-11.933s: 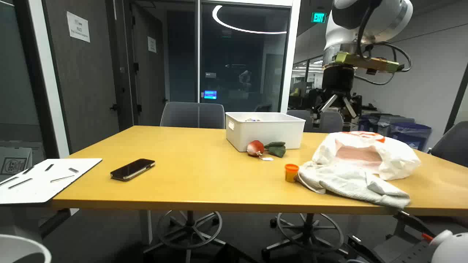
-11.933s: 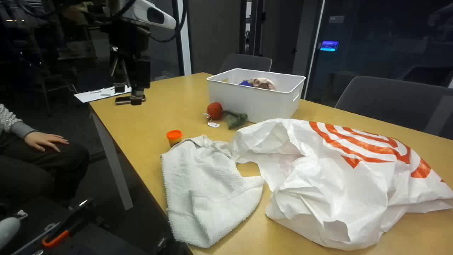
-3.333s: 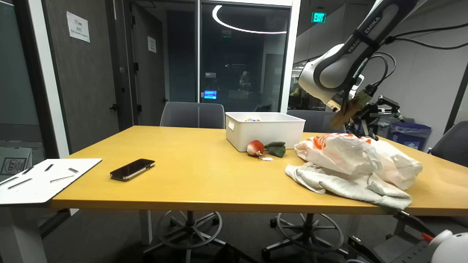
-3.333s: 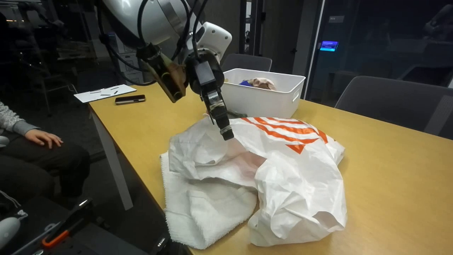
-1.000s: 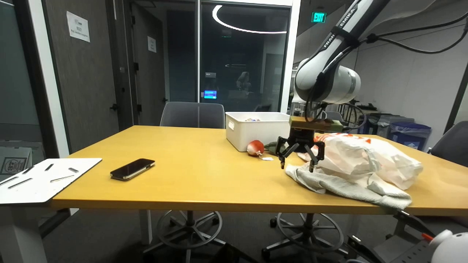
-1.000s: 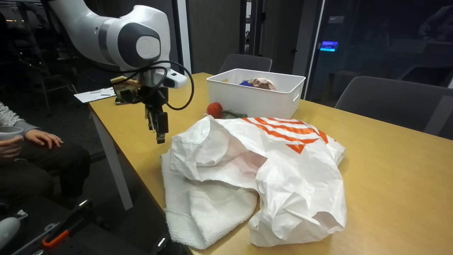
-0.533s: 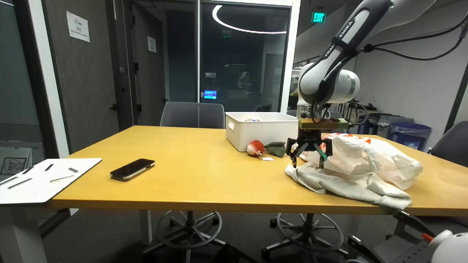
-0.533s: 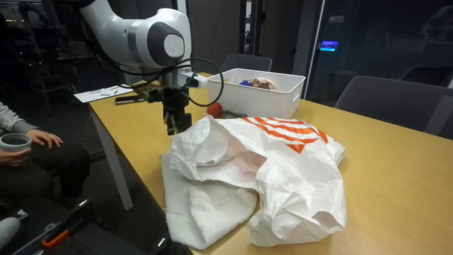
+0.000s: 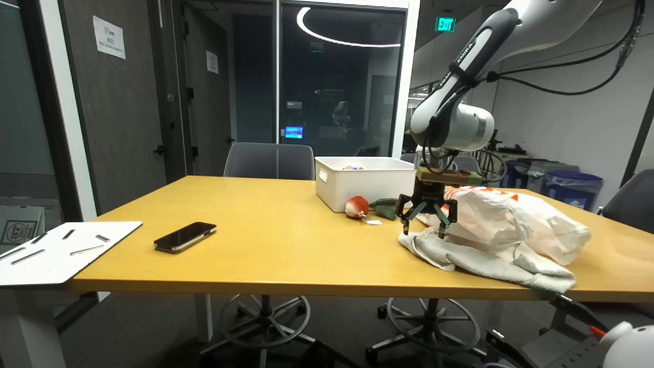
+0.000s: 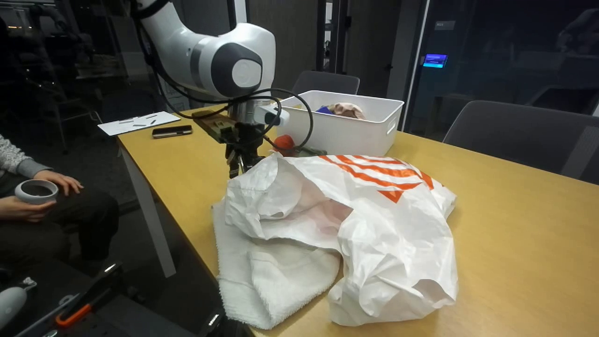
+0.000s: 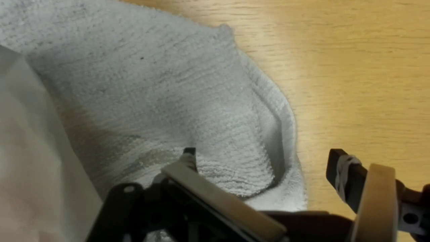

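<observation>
One towel [image 11: 188,84] lies rumpled on the desk [image 9: 265,245], right below the claw [image 9: 424,232], which stands wide with nothing between its fingers; one finger is above the towel, the other past its edge, and whether either touches I can't tell. I'd judge the towel light, limp and soft, with a nubbly weave that shouldn't slip and nothing to break. Its doubled rim [image 11: 283,108], at the end under the claw, looks the best place to take hold, since a raised fold there gives something to pinch. A bag [image 10: 393,243] lies partly over the towel: thin, crinkly, probably slick, and apt to drag along if the towel is pulled.

That bag gapes on one side and shows pink within; what it holds, if anything, I can't make out. Near it, a bin [image 10: 337,135] has a blue item [image 10: 324,110] and a pale bundle [image 10: 350,110] inside, its floor hidden from me. A red thing [image 9: 356,206] and a green thing [image 9: 384,209] sit just outside the bin. Off to the side, a seated person [image 10: 89,224] holds a mug [image 10: 33,200] that looks dark inside.
</observation>
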Robot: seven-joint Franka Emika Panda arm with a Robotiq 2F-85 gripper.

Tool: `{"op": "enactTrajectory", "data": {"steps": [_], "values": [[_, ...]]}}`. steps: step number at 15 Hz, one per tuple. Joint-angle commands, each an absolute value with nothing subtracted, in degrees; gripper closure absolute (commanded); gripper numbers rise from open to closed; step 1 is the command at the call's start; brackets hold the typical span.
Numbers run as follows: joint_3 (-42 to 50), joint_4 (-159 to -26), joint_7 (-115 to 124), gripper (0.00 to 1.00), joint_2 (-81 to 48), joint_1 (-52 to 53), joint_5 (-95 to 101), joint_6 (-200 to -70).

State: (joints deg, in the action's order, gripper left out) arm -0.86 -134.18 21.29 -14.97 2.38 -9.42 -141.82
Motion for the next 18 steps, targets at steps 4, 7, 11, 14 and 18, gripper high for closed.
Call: {"op": "enactTrajectory", "data": {"steps": [4,7,11,14,18], "values": [[-1.17,-128.47,17.83,0.00,-19.22,0.87,-15.03,-137.60],[-1.00,-126.49,19.02,0.00,-21.02,0.71,-16.87,-136.18],[1.19,-125.52,23.09,0.25,-22.50,1.96,-14.01,-136.42],[3.40,-125.04,27.28,0.44,-23.21,3.58,-9.83,-137.31],[5.00,-124.35,31.51,0.74,-23.58,5.04,-5.37,-136.63]]}}
